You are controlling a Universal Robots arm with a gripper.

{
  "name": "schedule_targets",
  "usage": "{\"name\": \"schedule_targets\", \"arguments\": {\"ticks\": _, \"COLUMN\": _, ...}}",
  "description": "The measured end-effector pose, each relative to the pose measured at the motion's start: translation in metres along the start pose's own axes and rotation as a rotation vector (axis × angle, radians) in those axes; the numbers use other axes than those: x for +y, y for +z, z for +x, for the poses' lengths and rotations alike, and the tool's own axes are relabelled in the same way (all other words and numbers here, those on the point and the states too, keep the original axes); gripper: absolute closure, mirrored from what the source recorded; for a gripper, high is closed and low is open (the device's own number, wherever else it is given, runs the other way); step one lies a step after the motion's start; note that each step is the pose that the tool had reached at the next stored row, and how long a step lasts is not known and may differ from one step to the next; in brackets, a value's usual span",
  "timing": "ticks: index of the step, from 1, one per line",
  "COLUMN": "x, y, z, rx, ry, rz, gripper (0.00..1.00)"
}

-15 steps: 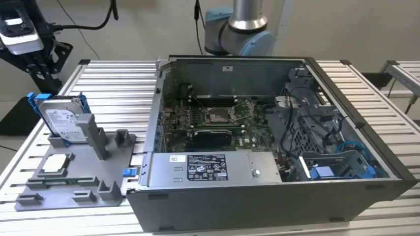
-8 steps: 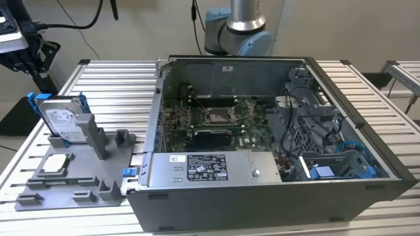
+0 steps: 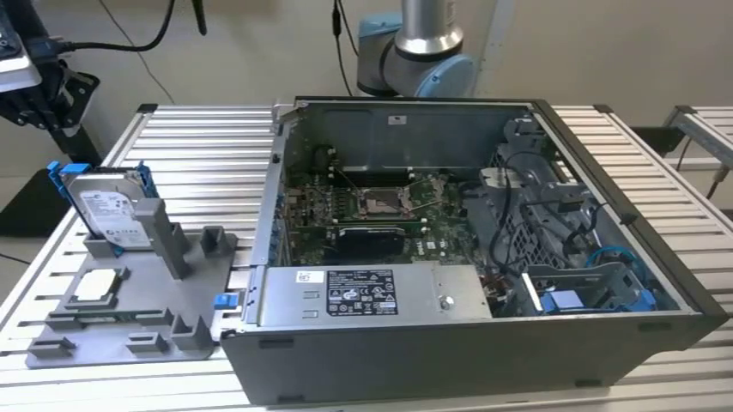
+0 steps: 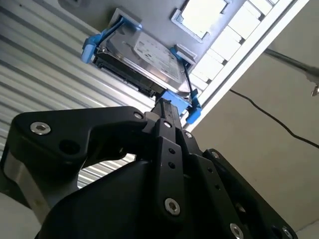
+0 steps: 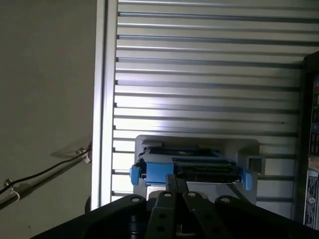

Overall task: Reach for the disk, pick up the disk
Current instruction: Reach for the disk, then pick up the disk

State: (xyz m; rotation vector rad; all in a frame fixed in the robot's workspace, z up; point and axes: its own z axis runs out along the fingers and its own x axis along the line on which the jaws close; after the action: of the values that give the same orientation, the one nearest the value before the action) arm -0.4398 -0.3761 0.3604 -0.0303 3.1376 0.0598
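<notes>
Exterior view, front to back. A grey fixture (image 3: 126,330) sits on the slatted table (image 3: 195,163), at 9 o'clock from the open computer case (image 3: 458,365). A CPU chip (image 3: 96,287) lies flat in the fixture's near part. At 12 o'clock from the chip, the disk (image 3: 109,209) stands on edge in a fixture slot. Its label faces the camera and the blue bracket frames it.

Inside the case, the power supply (image 3: 366,296) runs along the near wall. The blue bay (image 3: 596,296) is at 3 o'clock from it, and the motherboard (image 3: 366,206) lies beyond.

The arm's tool end (image 3: 40,86) hangs at 11 o'clock from the disk, higher up and well apart from it, off the table's far corner. The arm base (image 3: 418,51) stands at 12 o'clock behind the case, farthest back.

In both wrist views the pincer (image 4: 167,105) (image 5: 175,183) aims at the disk (image 4: 149,52) (image 5: 194,167), with its tip lined up on the bracket's blue edge. The fingers (image 4: 160,149) look clenched together with nothing between them. The disk is not grasped and sits in the fixture.
</notes>
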Motion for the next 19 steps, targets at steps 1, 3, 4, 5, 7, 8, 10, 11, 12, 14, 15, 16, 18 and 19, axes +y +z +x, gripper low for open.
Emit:
{"name": "schedule_targets", "arguments": {"ticks": 1, "x": -0.0001, "y": 0.0, "z": 0.0003, "rx": -0.0001, "ry": 0.0, "rz": -0.0001, "gripper": 1.0}}
{"name": "schedule_targets", "arguments": {"ticks": 3, "x": -0.0002, "y": 0.0001, "z": 0.0016, "rx": -0.0001, "ry": 0.0, "rz": -0.0001, "gripper": 1.0}}
{"name": "schedule_targets", "arguments": {"ticks": 4, "x": -0.0002, "y": 0.0002, "z": 0.0027, "rx": 0.0, "ry": 0.0, "rz": 0.0, "gripper": 1.0}}
{"name": "schedule_targets", "arguments": {"ticks": 5, "x": -0.0004, "y": 0.0003, "z": 0.0036, "rx": -0.0001, "ry": 0.0, "rz": -0.0001, "gripper": 1.0}}
{"name": "schedule_targets", "arguments": {"ticks": 7, "x": -0.0033, "y": 0.0003, "z": 0.0048, "rx": -0.0001, "ry": 0.0, "rz": -0.0001, "gripper": 1.0}}
{"name": "schedule_targets", "arguments": {"ticks": 8, "x": -0.0049, "y": 0.0003, "z": 0.0048, "rx": -0.0001, "ry": 0.0, "rz": -0.0001, "gripper": 1.0}}
{"name": "schedule_targets", "arguments": {"ticks": 10, "x": -0.0074, "y": 0.0003, "z": 0.0049, "rx": 0.0, "ry": 0.0, "rz": -0.0001, "gripper": 1.0}}
{"name": "schedule_targets", "arguments": {"ticks": 11, "x": -0.0075, "y": 0.0003, "z": 0.0049, "rx": -0.0001, "ry": 0.0, "rz": -0.0001, "gripper": 1.0}}
{"name": "schedule_targets", "arguments": {"ticks": 12, "x": -0.0075, "y": 0.0003, "z": 0.0049, "rx": -0.0002, "ry": 0.0, "rz": -0.0001, "gripper": 1.0}}
{"name": "schedule_targets", "arguments": {"ticks": 14, "x": -0.0075, "y": 0.0003, "z": 0.0049, "rx": -0.0001, "ry": 0.0, "rz": -0.0001, "gripper": 1.0}}
{"name": "schedule_targets", "arguments": {"ticks": 15, "x": -0.0076, "y": 0.0003, "z": 0.0049, "rx": -0.0001, "ry": 0.0, "rz": -0.0001, "gripper": 1.0}}
{"name": "schedule_targets", "arguments": {"ticks": 16, "x": -0.0076, "y": 0.0003, "z": 0.0049, "rx": -0.0001, "ry": -0.001, "rz": -0.0001, "gripper": 1.0}}
{"name": "schedule_targets", "arguments": {"ticks": 18, "x": -0.0076, "y": 0.0002, "z": 0.0049, "rx": 0.0004, "ry": -0.012, "rz": 0.0, "gripper": 1.0}}
{"name": "schedule_targets", "arguments": {"ticks": 19, "x": -0.0076, "y": 0.0002, "z": 0.005, "rx": 0.0011, "ry": -0.028, "rz": -0.0001, "gripper": 1.0}}
